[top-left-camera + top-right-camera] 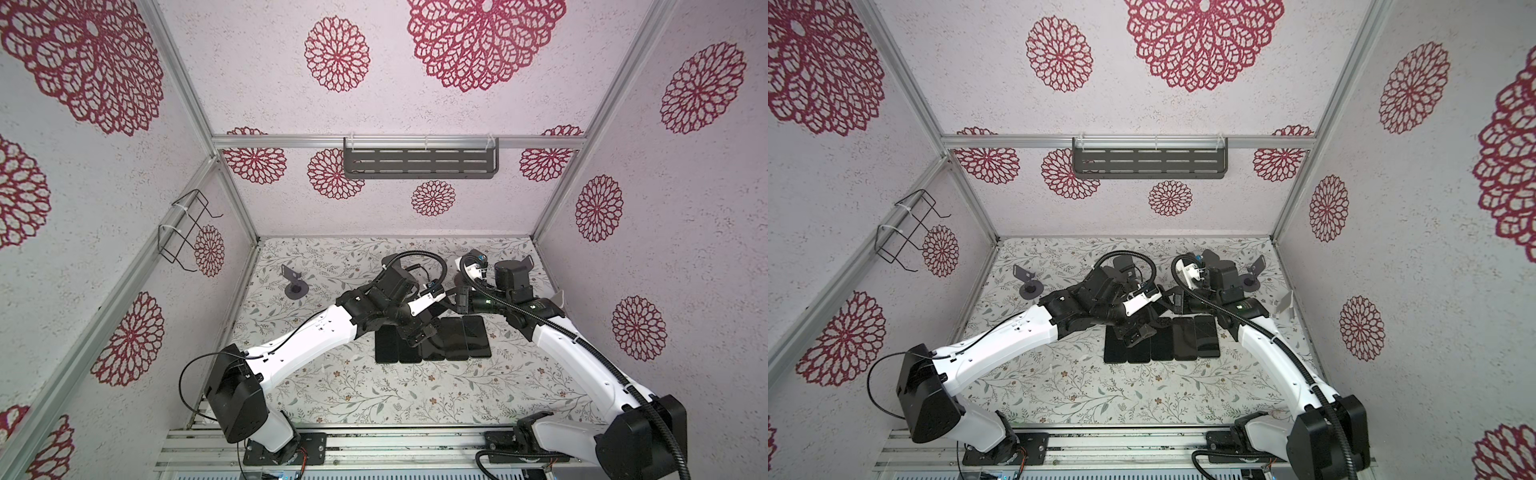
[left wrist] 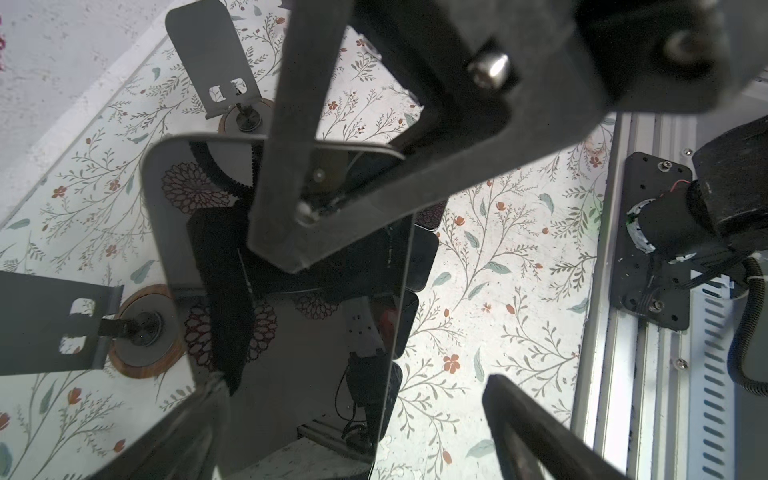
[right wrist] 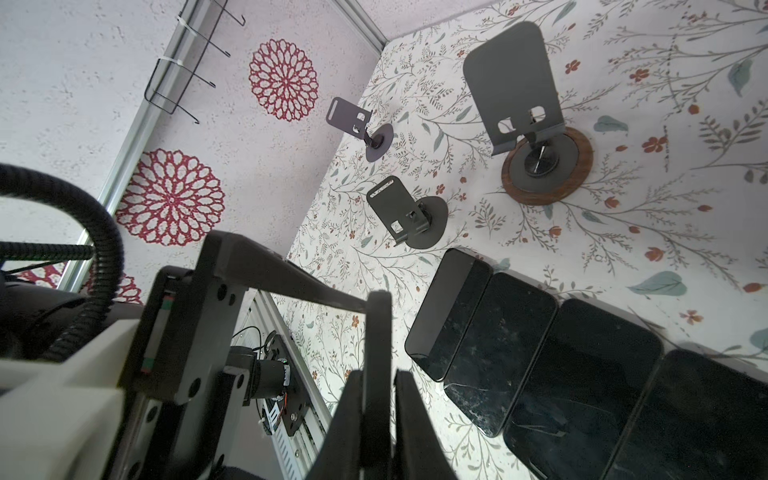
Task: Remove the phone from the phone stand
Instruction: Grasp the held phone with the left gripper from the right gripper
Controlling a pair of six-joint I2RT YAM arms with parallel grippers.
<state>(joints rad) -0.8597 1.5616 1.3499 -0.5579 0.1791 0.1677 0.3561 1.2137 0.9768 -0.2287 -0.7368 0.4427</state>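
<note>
Rail: a slotted aluminium rail (image 1: 415, 440) runs along the nearest edge, with black base plates (image 1: 309, 446) bolted to it.
Tabletop: a white sheet printed with grey-green sprigs and small rust-red flowers (image 1: 374, 395), flat, reaching from the rail to the back wall.
Row: five flat black glass-fronted phones (image 1: 478, 340) lie side by side near the middle, long edges touching.
Left end effector (image 2: 390, 322): fingers spread wide, over the left part of the row.
Phone: a glossy black slab (image 2: 299, 353) mirroring the room lies between those fingers. One finger stands clear of its long edge; the other crosses in front, and I cannot tell if it touches. Whether it belongs to the row, I cannot tell.
Right end effector (image 3: 390, 382): fingers closed on something thin and dark, beyond the row.
Stands: dark grey bent-metal phone stands (image 3: 515, 75) on round bases, farther back, plates bare.
Shelf: a dark slotted metal shelf (image 1: 419, 164) tied to an aluminium crossbar (image 1: 270, 142) on the back wall.
Rack: a black wire rack (image 1: 187, 228) on the left wall.
Walls: pale textured panels (image 1: 249, 83) bearing crimson lace rosettes.
</note>
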